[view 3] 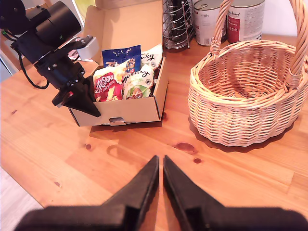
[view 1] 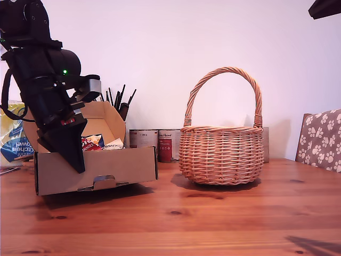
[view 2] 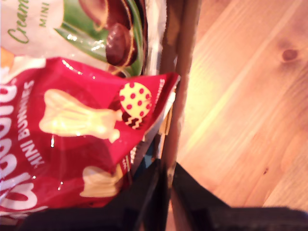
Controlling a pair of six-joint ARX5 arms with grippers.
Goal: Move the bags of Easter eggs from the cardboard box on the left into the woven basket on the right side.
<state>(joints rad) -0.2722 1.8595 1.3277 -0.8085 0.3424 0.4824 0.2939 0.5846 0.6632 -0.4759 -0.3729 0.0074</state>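
With its two black tapered fingers pressed together on nothing, my first gripper [view 1: 74, 160] straddles the thin corrugated wall of the cardboard box [view 1: 122, 168], just beside the glossy red bag [view 2: 72, 144]. A pale white-green bag [view 2: 72, 29] lies against it and a blue bag [view 3: 120, 55] behind. My second gripper [view 3: 160, 166], likewise clenched and empty, hangs over the pine table [view 3: 240, 178], well apart from the round wicker woven basket [view 1: 221, 154].

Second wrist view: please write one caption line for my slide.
My first gripper at the cardboard box of sweet bags; woven basket empty.
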